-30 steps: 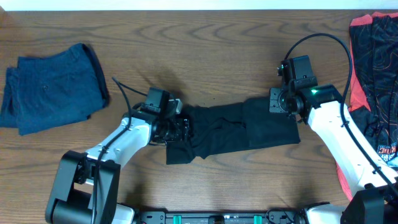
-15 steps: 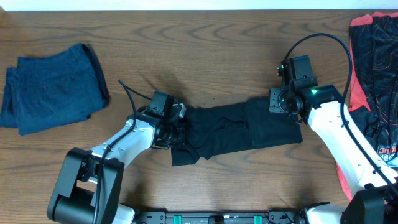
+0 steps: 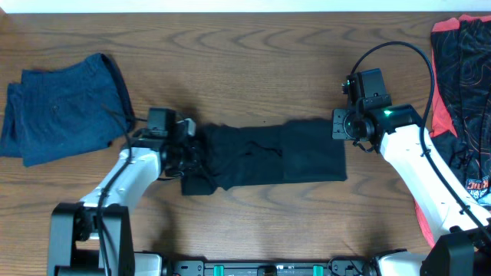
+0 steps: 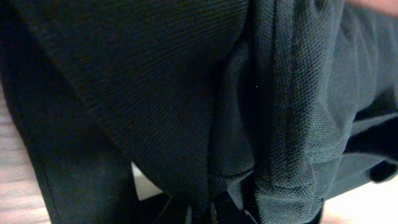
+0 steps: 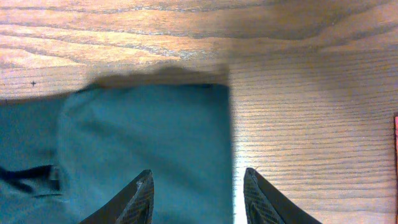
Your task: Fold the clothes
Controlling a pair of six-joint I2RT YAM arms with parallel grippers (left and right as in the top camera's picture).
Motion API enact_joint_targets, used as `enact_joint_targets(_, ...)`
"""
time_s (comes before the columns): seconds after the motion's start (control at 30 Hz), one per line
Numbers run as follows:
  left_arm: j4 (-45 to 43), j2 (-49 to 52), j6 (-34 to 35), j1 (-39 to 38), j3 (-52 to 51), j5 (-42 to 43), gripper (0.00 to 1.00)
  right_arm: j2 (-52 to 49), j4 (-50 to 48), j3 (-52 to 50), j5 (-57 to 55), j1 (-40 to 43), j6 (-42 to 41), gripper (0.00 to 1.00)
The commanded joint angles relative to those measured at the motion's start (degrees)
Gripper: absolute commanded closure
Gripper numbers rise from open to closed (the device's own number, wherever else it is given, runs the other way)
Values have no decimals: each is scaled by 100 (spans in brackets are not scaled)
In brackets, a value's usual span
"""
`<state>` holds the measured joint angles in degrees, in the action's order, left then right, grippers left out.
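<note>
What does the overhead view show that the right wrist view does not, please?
Only overhead: the folded dark blue fabric garment, most of the red-and-black patterned garment, and the left gripper shut on the long black fabric trousers. Only right wrist: the right gripper open, with nothing between its fingers. Both: the trousers and the brown wooden table.

Left arm (image 3: 126, 172) slants from the near-left base up and to the right, forearm white, wrist turned toward centre; left gripper (image 3: 186, 151) low, jaws clamped tight on the black trousers (image 3: 261, 157), cloth bunched between them in the wrist view; right arm (image 3: 418, 169) rises from the near-right base up and to the left, elbow bent, wrist pointing down; right gripper (image 5: 196, 193) jaws parted, nothing between them.
</note>
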<state>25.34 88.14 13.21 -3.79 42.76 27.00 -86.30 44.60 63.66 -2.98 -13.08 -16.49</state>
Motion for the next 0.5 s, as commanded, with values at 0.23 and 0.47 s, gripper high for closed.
enact_joint_targets(0.23,461,-404,-289,901,310,-42,94,-297,98,-98,48,26,-39,65)
enact_joint_targets(0.47,461,-590,-289,903,341,72,94,-1091,-149,-120,568,-44,190,77)
